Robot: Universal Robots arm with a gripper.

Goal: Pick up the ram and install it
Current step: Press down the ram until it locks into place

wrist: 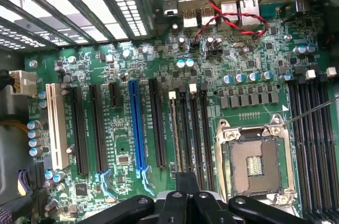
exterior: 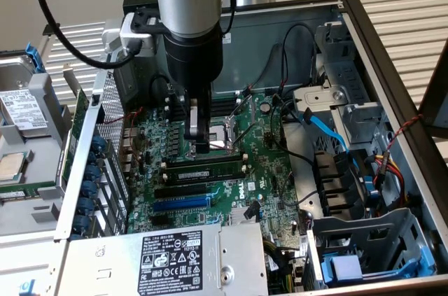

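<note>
The ram point(exterior: 203, 168) is a long green stick with dark chips, standing on edge in one of the black memory slots beside the CPU socket point(exterior: 225, 135). In the wrist view the ram point(wrist: 174, 134) shows edge on in the slot nearest the long black expansion slots. My gripper point(exterior: 200, 145) hangs straight down over the board, just past the ram on the socket side and above it. Its dark fingers point(wrist: 186, 195) are shut together with nothing between them, over the end of the empty memory slots point(wrist: 197, 134).
A blue expansion slot point(wrist: 135, 128) and black slots lie beside the ram. More empty memory slots point(wrist: 312, 144) sit past the CPU socket point(wrist: 253, 166). A red-black twisted wire point(wrist: 228, 18) crosses near the rear ports. The power supply point(exterior: 168, 261), blue cable point(exterior: 329, 131) and drive cage point(exterior: 364, 254) crowd the case.
</note>
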